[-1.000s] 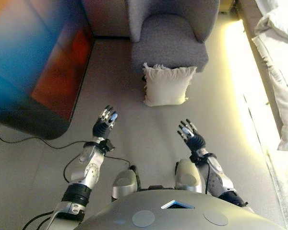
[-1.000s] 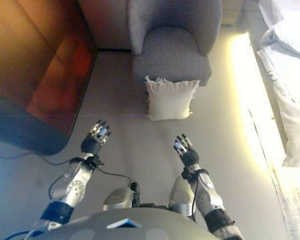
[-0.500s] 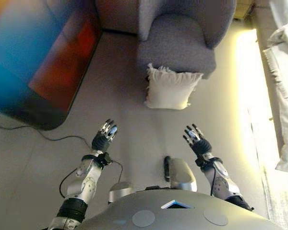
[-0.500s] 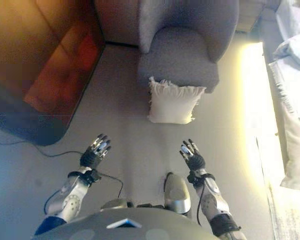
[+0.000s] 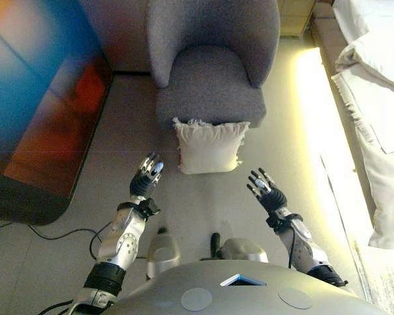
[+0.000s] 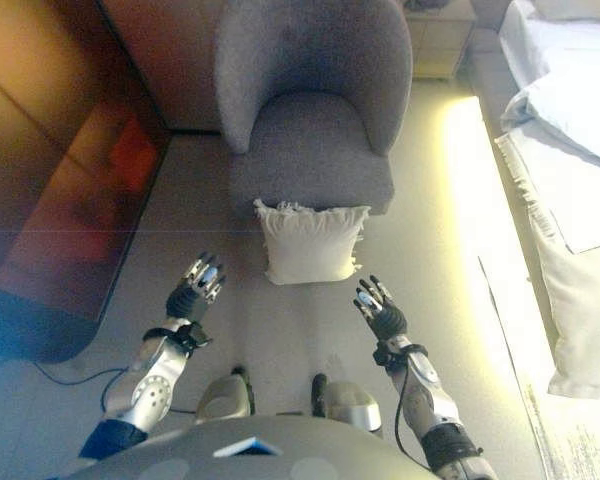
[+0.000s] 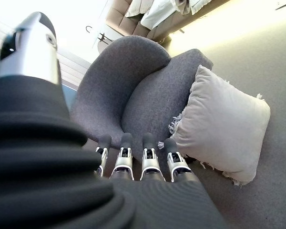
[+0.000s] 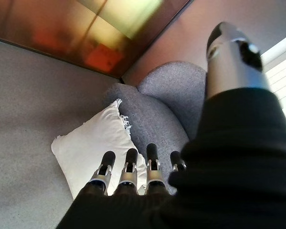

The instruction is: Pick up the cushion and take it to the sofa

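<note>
You've got the cushion standing on edge on the carpet, leaning back against the front of the grey armchair, flat face turned toward you. Its long axis runs side to side, parallel to the seat front, with the fringed top edge up by the seat lip. Your left hand is out in front, just off the cushion's lower left corner, fingers straight and spread, holding nothing. Your right hand is the same deal off the lower right corner, fingers fanned open, empty, a bit closer to the cushion than the left. Both wrist views back that up: straight fingers with the cushion and chair past them, no contact. To your left there's a dark glossy cabinet, to your right the white bedding along a lit strip of floor. Compared to a second ago the whole view has shifted, so the camera moved; the cushion sits closer to both hands now, and it hasn't budged from the chair.
</note>
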Tool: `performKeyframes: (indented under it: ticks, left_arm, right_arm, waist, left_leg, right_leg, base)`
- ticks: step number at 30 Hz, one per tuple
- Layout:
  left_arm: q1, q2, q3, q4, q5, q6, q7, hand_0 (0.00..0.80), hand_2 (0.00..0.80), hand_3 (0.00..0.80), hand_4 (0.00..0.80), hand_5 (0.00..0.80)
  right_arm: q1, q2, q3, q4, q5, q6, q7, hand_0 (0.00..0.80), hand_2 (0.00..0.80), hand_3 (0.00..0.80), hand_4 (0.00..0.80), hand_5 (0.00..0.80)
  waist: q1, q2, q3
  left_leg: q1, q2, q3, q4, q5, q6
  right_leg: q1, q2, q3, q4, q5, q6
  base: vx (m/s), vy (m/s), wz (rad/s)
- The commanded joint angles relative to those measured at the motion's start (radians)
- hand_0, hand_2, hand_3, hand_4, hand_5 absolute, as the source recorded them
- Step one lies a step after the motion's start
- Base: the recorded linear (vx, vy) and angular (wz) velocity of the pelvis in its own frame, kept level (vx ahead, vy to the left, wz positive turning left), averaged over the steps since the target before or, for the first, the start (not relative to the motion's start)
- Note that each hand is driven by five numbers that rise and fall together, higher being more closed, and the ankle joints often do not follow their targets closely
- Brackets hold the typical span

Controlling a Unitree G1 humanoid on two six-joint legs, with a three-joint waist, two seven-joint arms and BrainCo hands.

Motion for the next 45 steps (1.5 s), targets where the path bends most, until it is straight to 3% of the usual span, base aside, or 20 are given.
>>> performKeyframes:
  ticks: [1,5,7,9,11,12,13,14,15,17,19,22,24,28,30,36,40,41,42,45]
  left_arm:
    - [0.022,0.038,0.044,-0.111,-0.018,-0.043,-0.031,0.000,0.000,0.000,0.000,0.000]
    - [0.021,0.040,0.059,-0.089,-0.033,-0.035,-0.058,0.000,0.000,0.000,0.000,0.000]
    - [0.019,0.047,0.063,-0.092,-0.036,-0.029,-0.058,0.000,0.000,0.000,0.000,0.000]
    - [0.014,0.060,0.062,-0.079,-0.036,-0.026,-0.031,0.000,0.000,0.000,0.000,0.000]
    - [0.006,0.069,0.065,-0.075,-0.025,-0.037,-0.050,0.000,0.000,0.000,0.000,0.000]
    - [0.006,0.071,0.062,-0.074,-0.014,-0.042,-0.047,0.000,0.000,0.000,0.000,0.000]
    - [0.010,0.074,0.052,-0.064,0.004,-0.058,-0.043,0.000,0.000,0.000,0.000,0.000]
    - [0.011,0.080,0.054,-0.061,0.013,-0.058,-0.054,0.000,0.000,0.000,0.000,0.000]
    - [0.010,0.083,0.056,-0.060,0.019,-0.053,-0.057,0.000,0.000,0.000,0.000,0.000]
    - [0.009,0.085,0.070,-0.058,0.019,-0.046,-0.064,0.000,0.000,0.000,0.000,0.000]
    - [0.020,0.092,0.097,-0.063,0.008,-0.047,-0.081,0.000,0.000,0.000,0.000,0.000]
    - [0.048,0.099,0.122,-0.076,-0.013,-0.073,-0.074,0.000,0.000,0.000,0.000,0.000]
    - [0.067,0.103,0.133,-0.075,-0.026,-0.101,-0.072,0.000,0.000,0.000,0.000,0.000]
    - [0.116,0.109,0.155,-0.068,-0.032,-0.125,-0.125,0.000,0.000,0.000,0.000,0.000]
    - [0.129,0.109,0.161,-0.057,-0.031,-0.119,-0.167,0.000,0.000,0.000,0.000,0.000]
    - [0.092,0.092,0.120,-0.063,-0.046,-0.049,-0.158,0.000,0.000,0.000,0.000,0.000]
    - [0.062,0.061,0.075,-0.069,-0.059,-0.036,-0.137,0.000,0.000,0.000,0.000,0.000]
    - [0.059,0.058,0.070,-0.070,-0.062,-0.038,-0.137,0.000,0.000,0.000,0.000,0.000]
    - [0.048,0.051,0.057,-0.077,-0.073,-0.038,-0.123,0.000,0.000,0.000,0.000,0.000]
    - [0.016,0.042,0.029,-0.076,-0.079,-0.019,-0.102,0.000,0.000,0.000,0.000,0.000]
  right_arm:
    - [0.020,0.010,-0.009,-0.100,0.026,-0.030,0.046,0.000,0.000,0.000,0.000,0.000]
    - [0.027,0.020,-0.009,-0.105,0.024,-0.034,0.041,0.000,0.000,0.000,0.000,0.000]
    - [0.020,0.024,-0.004,-0.111,0.032,-0.031,0.024,0.000,0.000,0.000,0.000,0.000]
    - [0.002,0.036,-0.006,-0.100,0.036,-0.008,-0.019,0.000,0.000,0.000,0.000,0.000]
    - [-0.011,0.051,0.005,-0.097,0.035,-0.008,-0.009,0.000,0.000,0.000,0.000,0.000]
    - [-0.012,0.054,0.012,-0.096,0.027,-0.013,-0.011,0.000,0.000,0.000,0.000,0.000]
    - [-0.017,0.067,0.024,-0.094,0.019,-0.022,-0.022,0.000,0.000,0.000,0.000,0.000]
    - [-0.020,0.082,0.032,-0.089,0.026,-0.031,-0.026,0.000,0.000,0.000,0.000,0.000]
    - [-0.023,0.089,0.035,-0.079,0.030,-0.038,-0.025,0.000,0.000,0.000,0.000,0.000]
    - [-0.026,0.097,0.036,-0.066,0.027,-0.041,-0.013,0.000,0.000,0.000,0.000,0.000]
    - [-0.020,0.104,0.041,-0.081,0.018,-0.031,-0.016,0.000,0.000,0.000,0.000,0.000]
    - [-0.016,0.092,0.042,-0.101,0.012,-0.012,-0.003,0.000,0.000,0.000,0.000,0.000]
    - [-0.030,0.081,0.038,-0.105,0.013,0.000,0.012,0.000,0.000,0.000,0.000,0.000]
    - [-0.071,0.072,0.013,-0.081,0.027,0.023,0.017,0.000,0.000,0.000,0.000,0.000]
    - [-0.081,0.077,0.009,-0.064,0.036,0.020,0.010,0.000,0.000,0.000,0.000,0.000]
    - [-0.063,0.076,0.023,-0.091,0.037,0.036,-0.034,0.000,0.000,0.000,0.000,0.000]
    - [-0.040,0.048,0.030,-0.132,0.057,0.032,-0.039,0.000,0.000,0.000,0.000,0.000]
    - [-0.039,0.044,0.031,-0.135,0.055,0.033,-0.038,0.000,0.000,0.000,0.000,0.000]
    - [-0.030,0.029,0.032,-0.141,0.052,0.033,-0.026,0.000,0.000,0.000,0.000,0.000]
    - [-0.033,0.017,0.029,-0.114,0.052,0.017,-0.014,0.000,0.000,0.000,0.000,0.000]
  waist:
    - [0.027,-0.012,0.011]
    - [0.037,0.005,-0.016]
    - [0.045,0.006,-0.025]
    - [0.058,-0.004,-0.036]
    - [0.075,-0.012,-0.049]
    - [0.077,-0.017,-0.053]
    - [0.078,0.007,-0.052]
    - [0.074,0.009,-0.046]
    - [0.077,0.022,-0.044]
    - [0.075,0.018,-0.039]
    - [0.061,0.002,-0.018]
    - [0.034,-0.023,0.011]
    - [0.013,-0.049,0.030]
    - [0.007,-0.060,0.020]
    - [0.005,-0.061,0.004]
    - [-0.039,-0.053,-0.034]
    - [-0.078,-0.043,-0.048]
    - [-0.083,-0.040,-0.050]
    - [-0.090,-0.042,-0.052]
    - [-0.093,-0.048,-0.049]
  left_leg:
    - [-0.078,0.013,0.039,-0.044,0.186,-0.007]
    - [-0.106,0.012,0.159,-0.095,0.191,-0.006]
    - [-0.097,-0.010,0.143,-0.090,0.172,0.014]
    - [-0.109,-0.053,0.114,-0.010,0.141,0.047]
    - [-0.106,-0.087,0.129,0.033,0.094,0.100]
    - [-0.102,-0.100,0.133,0.039,0.082,0.112]
    - [-0.073,-0.104,0.124,0.051,0.055,0.131]
    - [-0.049,-0.122,0.118,0.063,0.032,0.145]
    - [-0.033,-0.119,0.117,0.071,0.020,0.149]
    - [-0.010,-0.135,0.120,0.085,0.002,0.152]
    - [0.038,-0.154,0.129,0.107,-0.033,0.143]
    - [0.131,-0.148,0.141,0.115,-0.094,0.109]
    - [0.175,-0.141,0.138,0.131,-0.150,0.085]
    - [0.205,-0.108,0.075,0.151,-0.185,0.050]
    - [0.220,-0.088,0.034,0.149,-0.189,0.039]
    - [0.271,0.004,0.002,0.121,-0.145,0.008]
    - [0.260,0.078,-0.016,0.211,0.012,-0.027]
    - [0.256,0.086,-0.018,0.227,0.028,-0.032]
    - [0.227,0.090,-0.020,0.308,0.084,-0.035]
    - [0.119,0.075,-0.023,0.484,0.134,-0.027]
  right_leg:
    - [0.095,-0.103,0.066,0.049,-0.046,0.153]
    - [0.179,-0.130,0.036,0.057,-0.119,0.176]
    - [0.184,-0.149,0.041,0.095,-0.122,0.187]
    - [0.188,-0.183,0.060,0.177,-0.049,0.209]
    - [0.166,-0.217,0.030,0.341,0.092,0.228]
    - [0.147,-0.227,0.026,0.381,0.114,0.232]
    - [0.084,-0.237,0.017,0.554,0.182,0.226]
    - [0.017,-0.253,0.006,0.665,0.189,0.221]
    - [-0.021,-0.254,-0.010,0.683,0.202,0.210]
    - [-0.060,-0.286,-0.044,0.649,0.198,0.200]
    - [-0.101,-0.319,-0.105,0.505,0.170,0.190]
    - [-0.185,-0.376,-0.177,0.246,0.228,0.205]
    - [-0.213,-0.407,-0.166,0.097,0.299,0.241]
    - [-0.200,-0.425,-0.072,-0.032,0.379,0.281]
    - [-0.192,-0.418,-0.025,-0.048,0.382,0.293]
    - [-0.188,-0.331,0.020,-0.009,0.284,0.297]
    - [-0.183,-0.249,0.034,0.022,0.228,0.235]
    - [-0.182,-0.239,0.033,0.024,0.225,0.225]
    - [-0.175,-0.217,0.038,0.031,0.210,0.193]
    - [-0.142,-0.189,0.034,0.046,0.183,0.139]
  base:
    - [0.456,0.134,-0.37]
    - [0.490,0.184,-0.30]
    - [0.469,0.211,-0.30]
    - [0.434,0.190,-0.38]
    - [0.325,0.197,-0.19]
    - [0.355,0.290,-0.11]
    - [0.365,0.305,-0.01]
    - [0.374,0.313,0.11]
    - [0.335,0.210,0.22]
    - [0.293,0.079,0.08]
    - [0.323,-0.052,-0.07]
    - [0.275,-0.191,-0.16]
    - [0.304,-0.252,-0.33]
    - [0.319,-0.195,0.29]
    - [0.349,-0.218,0.53]
    - [0.281,-0.252,0.48]
    - [0.141,-0.225,0.17]
    - [0.131,-0.271,-0.07]
    - [0.126,-0.258,-0.15]
    - [0.167,-0.198,-0.04]
